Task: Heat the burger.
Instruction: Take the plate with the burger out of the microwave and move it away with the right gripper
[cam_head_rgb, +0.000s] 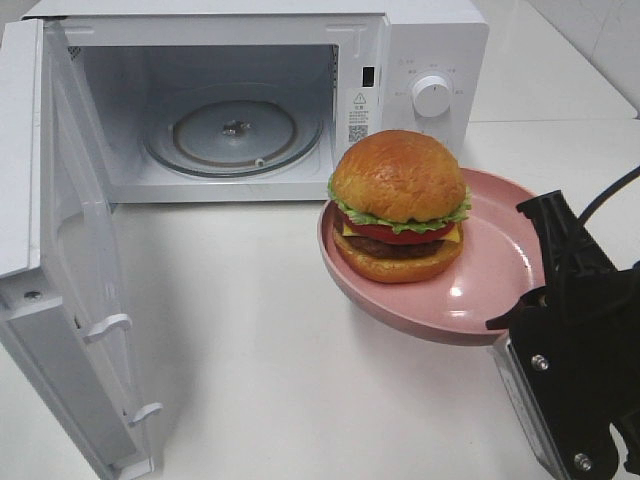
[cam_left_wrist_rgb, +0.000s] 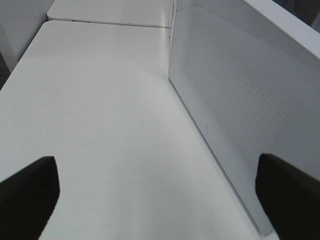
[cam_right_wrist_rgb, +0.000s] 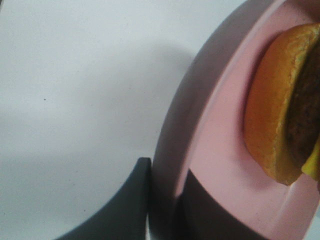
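On the white table (cam_head_rgb: 260, 350), the largest thing is the microwave (cam_head_rgb: 420, 40), standing at the back with its door (cam_head_rgb: 70, 290) swung fully open toward the left of the high view. Inside, the glass turntable (cam_head_rgb: 235, 135) lies bare and the cavity has nothing in it. Its round control knob (cam_head_rgb: 432, 96) sits on the panel to the right of the opening.

In front of that panel, a round pink plate (cam_head_rgb: 495, 270) is held raised off the table and tilted slightly, its near edge pinched by the right gripper (cam_right_wrist_rgb: 162, 202), whose jaws are narrowed onto the rim, one finger above and one below. The burger (cam_head_rgb: 400, 205) stands upright on the plate's far-left part, near the microwave mouth but not yet inside.

The left gripper (cam_left_wrist_rgb: 155, 200) hangs beside the open door with its jaws spread wide and nothing between them.

The burger looks tall, glossy and stacked in loose layers, so it would probably squash or topple if squeezed, and the smooth bun offers little purchase. Carrying it by the stiff plate seems the sounder hold. Since it sits away from the pinched edge, the plate likely wants to droop, and any further tilt could send the burger sliding.
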